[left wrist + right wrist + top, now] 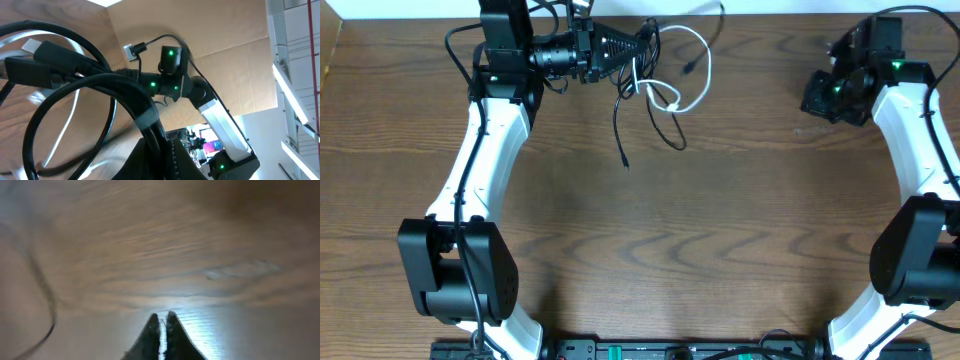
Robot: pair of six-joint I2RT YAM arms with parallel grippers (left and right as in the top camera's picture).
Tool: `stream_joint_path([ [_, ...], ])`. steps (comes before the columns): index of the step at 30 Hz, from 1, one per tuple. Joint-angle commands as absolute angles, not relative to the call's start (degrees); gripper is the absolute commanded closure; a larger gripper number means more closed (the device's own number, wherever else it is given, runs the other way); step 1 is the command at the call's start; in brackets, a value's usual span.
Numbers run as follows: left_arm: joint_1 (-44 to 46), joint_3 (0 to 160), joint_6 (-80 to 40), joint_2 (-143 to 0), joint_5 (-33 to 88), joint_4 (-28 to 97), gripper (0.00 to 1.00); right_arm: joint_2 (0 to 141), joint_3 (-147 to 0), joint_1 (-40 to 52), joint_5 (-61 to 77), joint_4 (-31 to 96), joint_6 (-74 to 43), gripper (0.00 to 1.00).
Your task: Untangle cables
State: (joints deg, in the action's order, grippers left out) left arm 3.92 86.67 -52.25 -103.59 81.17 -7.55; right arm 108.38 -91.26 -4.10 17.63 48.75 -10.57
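Observation:
The black cable (618, 125) and the white cable (704, 80) hang tangled from my left gripper, left of centre. One black end trails toward me. My left gripper (642, 45) is high above the table and shut on the black cable at the tangle's left side. In the left wrist view the black cable (107, 82) loops out from between the fingers (162, 150), with the white cable (75, 107) behind it. My right gripper (813, 95) is shut and empty at the far right, well apart from the cables. Its fingers (161, 319) hover over bare wood.
The wooden table (720, 230) spreads in front of the tangle. A cardboard wall (225, 55) stands behind the right arm. A thin dark cord (45, 295) shows blurred at the left of the right wrist view.

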Motion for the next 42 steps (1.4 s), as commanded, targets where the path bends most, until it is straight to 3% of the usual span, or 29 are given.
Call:
stream_joint_path([
  [1, 4.5, 88.3, -50.9, -101.9, 80.9, -7.5, 0.93, 108.8, -91.0, -3.3, 35.8, 48.8, 2.7, 0.84],
  [6, 4.6, 88.3, -50.9, -101.9, 76.7, -2.0, 0.93, 107.2, -91.0, -2.5, 42.7, 49.3, 6.2, 0.52],
  [11, 4.6, 88.3, -50.7, -101.9, 67.8, 7.4, 0.93, 103.7, -91.0, -2.2, 42.8, 50.8, 6.2, 0.32],
  [16, 4.6, 88.3, -50.7, -101.9, 59.4, 14.8, 0.92, 101.5, -91.0, 0.0, 42.8, 53.3, 7.4, 0.27],
  [27, 5.6, 88.3, -51.8, -101.9, 59.5, 15.8, 0.92, 101.6, -91.0, 11.4, 45.6, 46.5, 4.6, 0.18],
  [42, 9.4, 88.3, -54.3, -101.9, 60.9, 15.8, 0.92, 101.7, -91.0, 19.2, 37.8, 35.9, -7.6, 0.23],
])
